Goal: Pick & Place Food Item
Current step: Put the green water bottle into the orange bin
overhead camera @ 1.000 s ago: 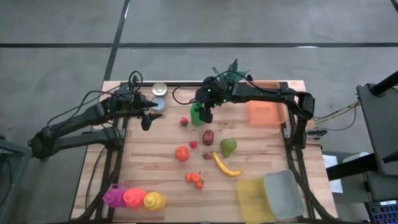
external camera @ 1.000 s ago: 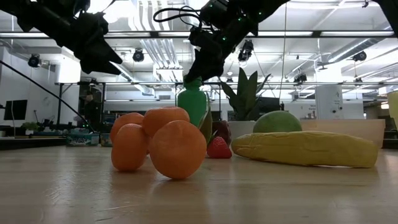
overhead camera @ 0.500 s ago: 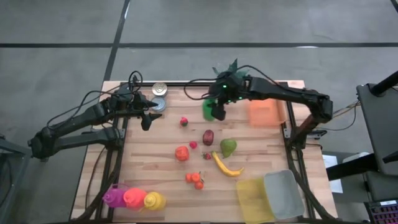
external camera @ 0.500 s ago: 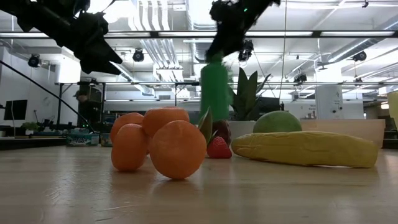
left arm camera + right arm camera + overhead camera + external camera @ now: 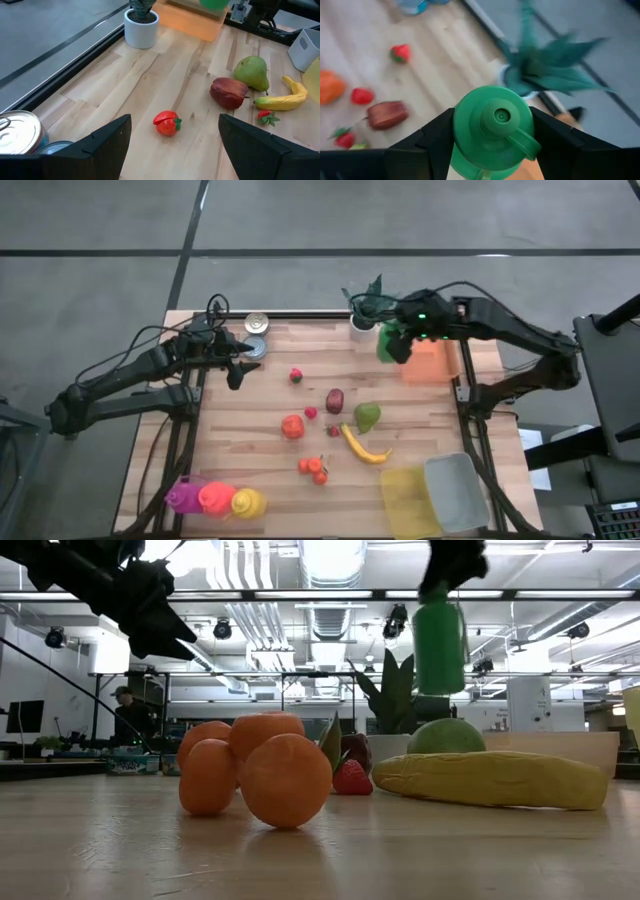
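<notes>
Lying nearest the low camera: a cluster of small oranges (image 5: 255, 773) on the wooden table (image 5: 270, 480), with a strawberry (image 5: 351, 778) and a banana (image 5: 490, 780) behind them. Front edge of the table, per the high view: 3 squeeze bottles (image 5: 216, 500) at one corner, 2 bins (image 5: 436, 495), yellow and grey, at the other. Mid-table: a tomato (image 5: 292, 426), a dark red apple (image 5: 335, 400), a green pear (image 5: 368, 417), 2 more strawberries (image 5: 296, 376). Far edge: 2 tin cans (image 5: 256, 335), a potted plant (image 5: 364, 310), an orange tray (image 5: 425, 361). Right gripper (image 5: 398, 343): fingers clamped on a green bottle (image 5: 388, 345), held upright in the air, well clear of the table, between the potted plant and the orange tray. Left gripper (image 5: 237, 366): fingers spread apart, hovering beside the tin cans. Background: 1 person (image 5: 125, 715) standing in the room.
</notes>
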You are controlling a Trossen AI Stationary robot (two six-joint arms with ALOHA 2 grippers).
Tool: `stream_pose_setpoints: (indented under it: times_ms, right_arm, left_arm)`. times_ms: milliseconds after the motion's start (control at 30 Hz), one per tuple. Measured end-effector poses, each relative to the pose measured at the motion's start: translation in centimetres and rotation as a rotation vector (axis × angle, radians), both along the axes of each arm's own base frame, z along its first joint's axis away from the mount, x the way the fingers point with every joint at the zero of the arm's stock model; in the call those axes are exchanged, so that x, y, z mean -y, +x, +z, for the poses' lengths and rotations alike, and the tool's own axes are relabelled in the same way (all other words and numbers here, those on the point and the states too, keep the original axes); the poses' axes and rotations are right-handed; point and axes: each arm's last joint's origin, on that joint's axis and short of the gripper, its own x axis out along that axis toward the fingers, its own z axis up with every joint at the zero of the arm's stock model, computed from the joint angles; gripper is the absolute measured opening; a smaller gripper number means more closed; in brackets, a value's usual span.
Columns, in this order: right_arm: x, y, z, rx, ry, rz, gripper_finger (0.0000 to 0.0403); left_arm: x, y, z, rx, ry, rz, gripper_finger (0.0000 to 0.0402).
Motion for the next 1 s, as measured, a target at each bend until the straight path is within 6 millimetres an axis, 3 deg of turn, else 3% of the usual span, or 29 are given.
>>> stream_pose_setpoints:
  times_ms: [300, 600, 1000]
  right_arm:
    - [1.6, -4.7, 0.5, 0.056, -0.094, -0.281, 0.0215]
    - [5.9, -6.1, -1.4, 0.026, -0.101, -0.578, 0.0215]
    - [11.1, -7.9, -5.7, 0.046, -0.064, -0.793, 0.0215]
  left_arm:
    - [0.0, 0.0, 0.0, 0.0, 0.0, 0.0, 0.0305]
    - [0.0, 0.0, 0.0, 0.0, 0.0, 0.0, 0.0305]
    - [0.0, 0.0, 0.0, 0.0, 0.0, 0.0, 0.0305]
